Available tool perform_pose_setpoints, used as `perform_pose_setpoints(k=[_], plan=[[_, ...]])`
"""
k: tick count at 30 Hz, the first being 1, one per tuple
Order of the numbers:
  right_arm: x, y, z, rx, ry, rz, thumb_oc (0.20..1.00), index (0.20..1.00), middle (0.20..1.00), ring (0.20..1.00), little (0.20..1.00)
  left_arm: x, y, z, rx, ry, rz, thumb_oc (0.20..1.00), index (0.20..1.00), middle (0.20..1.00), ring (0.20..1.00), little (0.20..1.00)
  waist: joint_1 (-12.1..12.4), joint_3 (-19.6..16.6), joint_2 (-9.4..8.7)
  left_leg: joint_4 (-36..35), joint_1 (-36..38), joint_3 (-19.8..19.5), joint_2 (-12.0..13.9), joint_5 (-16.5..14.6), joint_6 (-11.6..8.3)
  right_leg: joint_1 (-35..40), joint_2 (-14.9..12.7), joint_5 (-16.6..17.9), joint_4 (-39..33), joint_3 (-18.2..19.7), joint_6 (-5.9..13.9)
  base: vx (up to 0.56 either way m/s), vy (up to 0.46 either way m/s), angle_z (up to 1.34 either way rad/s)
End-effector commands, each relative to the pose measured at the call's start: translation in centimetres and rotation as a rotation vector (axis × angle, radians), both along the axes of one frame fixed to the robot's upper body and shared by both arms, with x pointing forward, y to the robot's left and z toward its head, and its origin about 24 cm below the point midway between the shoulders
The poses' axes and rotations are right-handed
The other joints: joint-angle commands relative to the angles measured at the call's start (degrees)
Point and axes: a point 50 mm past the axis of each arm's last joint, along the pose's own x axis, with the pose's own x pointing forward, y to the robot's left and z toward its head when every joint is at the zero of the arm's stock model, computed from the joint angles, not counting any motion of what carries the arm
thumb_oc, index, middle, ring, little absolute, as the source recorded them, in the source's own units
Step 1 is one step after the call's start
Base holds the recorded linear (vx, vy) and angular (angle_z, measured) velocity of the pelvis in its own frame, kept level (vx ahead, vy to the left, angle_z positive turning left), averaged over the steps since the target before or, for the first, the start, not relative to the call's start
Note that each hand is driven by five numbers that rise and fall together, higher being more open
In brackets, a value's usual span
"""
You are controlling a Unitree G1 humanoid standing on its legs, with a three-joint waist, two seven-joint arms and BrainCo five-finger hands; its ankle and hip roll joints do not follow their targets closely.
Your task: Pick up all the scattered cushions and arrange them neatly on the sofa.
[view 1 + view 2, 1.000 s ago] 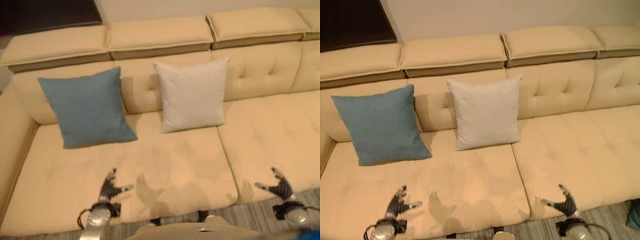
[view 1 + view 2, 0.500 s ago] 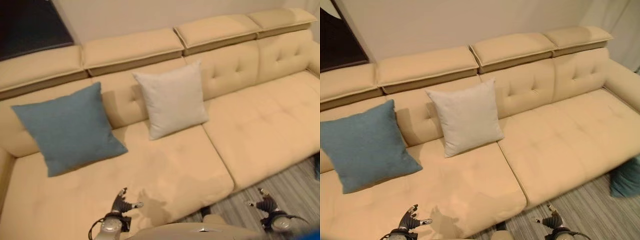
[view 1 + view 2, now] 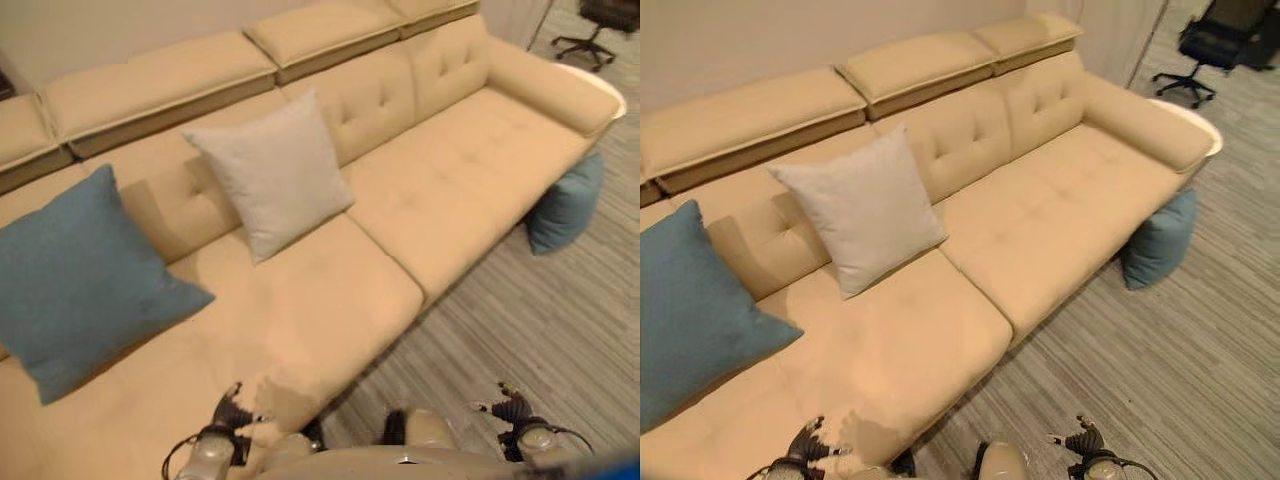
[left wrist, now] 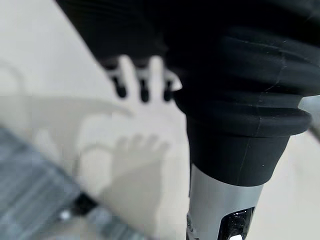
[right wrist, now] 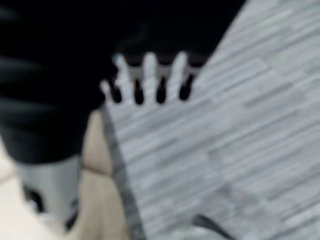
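The robot's left hand (image 3: pixel 228 412) hangs low over the front edge of the sofa (image 3: pixel 330 310), fingers straight and relaxed with nothing in them. Up and away from it, to its far left, a blue cushion (image 3: pixel 75 280) leans against the backrest, and a pale grey cushion (image 3: pixel 270 172) stands further along, beyond that hand toward the wall. Those two look settled enough (the blue one sits a little skewed, I'd say).

The right hand (image 3: pixel 510 408) hovers over the striped grey floor (image 3: pixel 500 320), its fingers (image 5: pixel 150 75) spread loose and holding nothing. The cushion that matters now is the teal one (image 3: pixel 566 202), well ahead of the right hand and off to its right, standing on the floor and touching the front of the sofa under the armrest (image 3: pixel 545 85).

What worries me is that spot. The teal cushion is tucked against the sofa base, so a hand coming in from the open side may only shove it tighter against the upholstery instead of getting round it. It is also soft, and a shallow pinch on a corner could let it swing or slip out on the way up. Both hands are well apart from it, so I'd judge the robot must walk over and bend low, and a reach made from too far off could leave it grabbing short. An office chair (image 3: pixel 1218 45) stands further off past the armrest, which could crowd a turn at that end.
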Motion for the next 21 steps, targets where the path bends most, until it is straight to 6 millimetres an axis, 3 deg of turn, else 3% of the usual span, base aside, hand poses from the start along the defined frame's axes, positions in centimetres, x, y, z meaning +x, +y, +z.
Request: perform_pose_setpoints(k=[1, 6, 8, 10, 13, 18, 19, 21], plan=[[-0.1, -0.8, 0.3, -0.036, -0.011, -0.014, 1.0, 1.0, 1.0, 1.0, 1.0, 2.5, 0.3, 0.8, 0.021, -0.071, -0.026, 1.0, 1.0, 1.0, 1.0, 1.0, 0.51, -1.63, -2.0, 7.4, -0.53, -7.82, -1.85, -6.0, -5.69, 8.51, 3.56, 8.48, -22.13, 2.8, 1.72, -0.15, -0.214, -1.27], [-1.0, -0.8, 0.0, -0.023, 0.006, -0.05, 1.0, 1.0, 1.0, 1.0, 1.0, 3.3, -0.6, 0.7, -0.001, -0.071, -0.066, 1.0, 1.0, 1.0, 1.0, 1.0, -0.72, -1.06, -2.6, 12.29, -4.08, -8.09, 1.43, -4.24, -7.81, 9.81, 6.87, 7.54, -27.57, 5.68, -0.17, -0.18, -0.151, -0.58], [-0.9, -0.8, 0.0, -0.026, 0.004, -0.049, 1.0, 1.0, 1.0, 1.0, 1.0, 3.5, -1.0, 0.7, -0.014, -0.083, -0.059, 1.0, 1.0, 1.0, 1.0, 1.0, -0.32, -0.37, -2.57, 12.46, -4.29, -13.48, 0.4, -4.87, -8.03, 9.02, 7.0, 8.17, -27.61, 7.05, -0.45, -0.17, -0.003, -0.61], [-1.0, -0.9, -0.1, -0.028, 0.015, -0.049, 1.0, 1.0, 1.0, 1.0, 1.0, 3.1, -1.7, 0.3, -0.039, -0.067, -0.041, 1.0, 1.0, 1.0, 1.0, 1.0, 0.32, 0.34, -2.62, 13.65, -3.27, -20.15, -2.08, -7.58, -8.0, 8.21, 7.25, 9.02, -27.5, 9.59, -0.41, -0.16, 0.011, -0.85], [-0.7, -1.0, 0.0, -0.025, 0.02, -0.053, 1.0, 1.0, 1.0, 1.0, 1.0, 2.8, -2.7, -0.1, -0.07, -0.047, -0.038, 1.0, 1.0, 1.0, 1.0, 1.0, 0.4, 0.28, -2.13, 15.83, -1.44, -26.19, -5.56, -9.46, -7.8, 5.0, 7.81, 11.25, -26.95, 15.04, -0.12, -0.15, 0.098, -1.38], [-0.5, -1.1, 0.0, -0.038, 0.028, -0.068, 1.0, 1.0, 1.0, 1.0, 1.0, 3.8, -3.1, 0.1, -0.059, -0.059, -0.083, 1.0, 1.0, 1.0, 1.0, 1.0, -0.51, 0.64, -1.84, 10.53, 0.69, -24.64, -6.82, -11.38, -6.08, 0.05, 7.52, 15.59, -27.23, 17.52, 2.84, -0.14, 0.122, -0.83], [-0.7, -0.8, -0.2, -0.031, 0.034, -0.07, 1.0, 1.0, 1.0, 1.0, 1.0, 3.9, -2.8, 0.2, -0.045, -0.053, -0.103, 1.0, 1.0, 1.0, 1.0, 1.0, -0.66, 1.06, -2.44, 7.91, 1.07, -23.26, -7.1, -10.6, -5.75, -1.48, 6.78, 17.42, -27.61, 16.21, 4.48, -0.17, 0.109, -1.23], [-0.7, -0.7, -0.2, -0.03, 0.029, -0.069, 1.0, 1.0, 1.0, 1.0, 1.0, 4.0, -2.4, 0.3, -0.034, -0.054, -0.106, 1.0, 1.0, 1.0, 1.0, 1.0, -0.57, 1.48, -2.58, 7.04, 1.46, -22.28, -6.81, -10.27, -5.57, -2.1, 6.37, 17.72, -27.64, 15.19, 4.82, -0.14, 0.048, -1.46]])
